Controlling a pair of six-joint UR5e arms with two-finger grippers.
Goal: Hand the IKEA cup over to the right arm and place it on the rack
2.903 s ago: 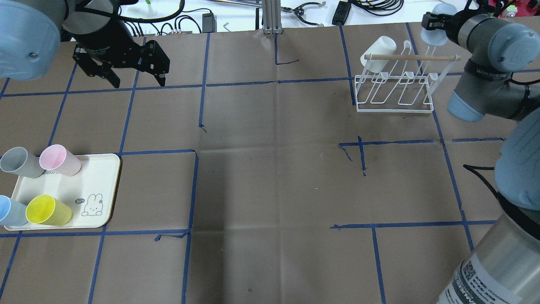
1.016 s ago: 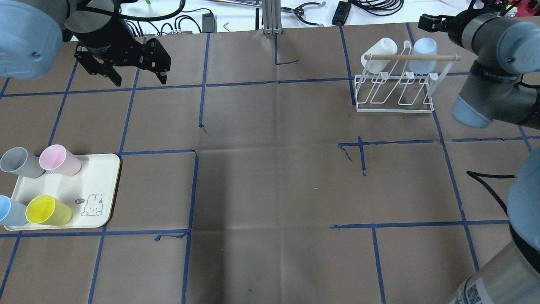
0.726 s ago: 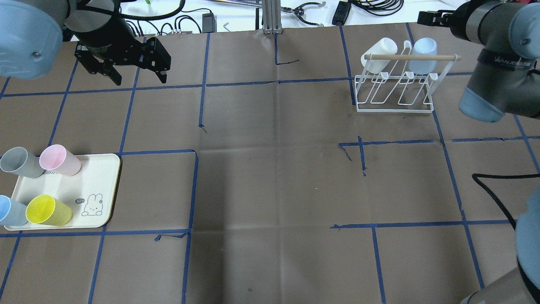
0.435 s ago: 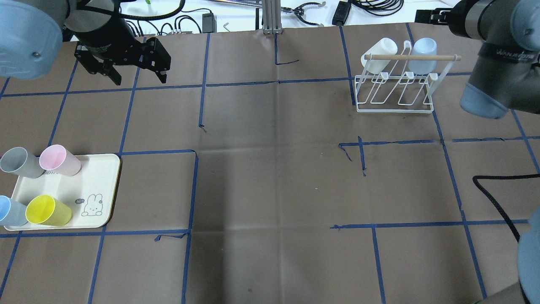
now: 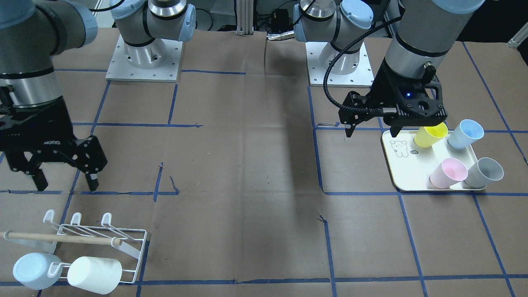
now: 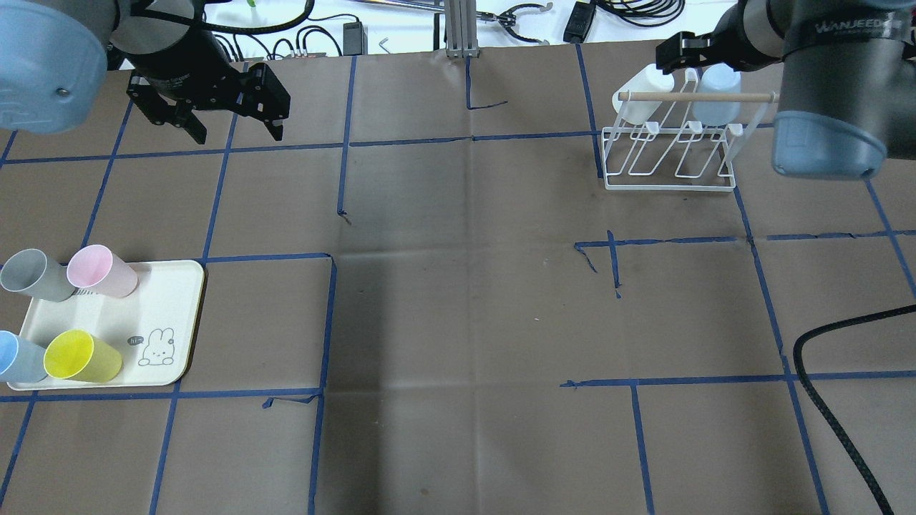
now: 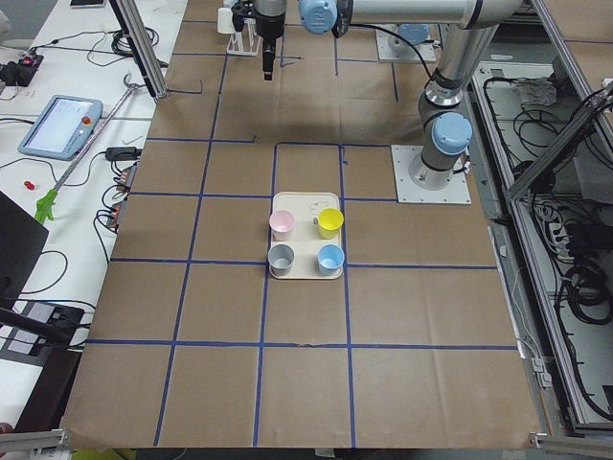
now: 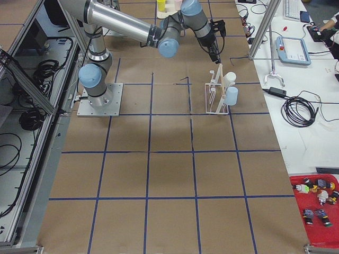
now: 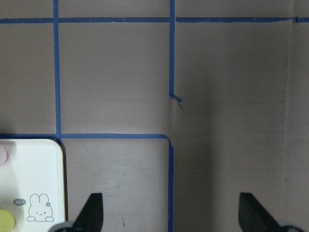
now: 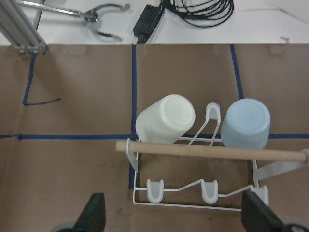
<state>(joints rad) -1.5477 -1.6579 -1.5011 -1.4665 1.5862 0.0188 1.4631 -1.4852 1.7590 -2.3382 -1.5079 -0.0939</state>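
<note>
The white wire rack (image 6: 669, 154) with a wooden dowel stands at the far right and also shows in the front view (image 5: 95, 235). It holds a white cup (image 6: 644, 93) and a light-blue cup (image 6: 715, 96), both upside down on prongs. My right gripper (image 5: 66, 181) is open and empty above the rack; its wrist view looks down on the rack (image 10: 193, 193) and both cups. My left gripper (image 6: 235, 136) is open and empty at the far left, above bare table beyond the tray.
A cream tray (image 6: 164, 300) at the near left holds a grey cup (image 6: 32, 275), a pink cup (image 6: 100, 270), a blue cup (image 6: 18, 357) and a yellow cup (image 6: 79, 355). The right arm (image 6: 823, 71) overhangs the rack's right end. Cables lie beyond the far edge.
My right gripper has let go of the light-blue cup, which now sits on the rack. The gripper has risen and swung left over the rack. The left gripper has barely moved.
</note>
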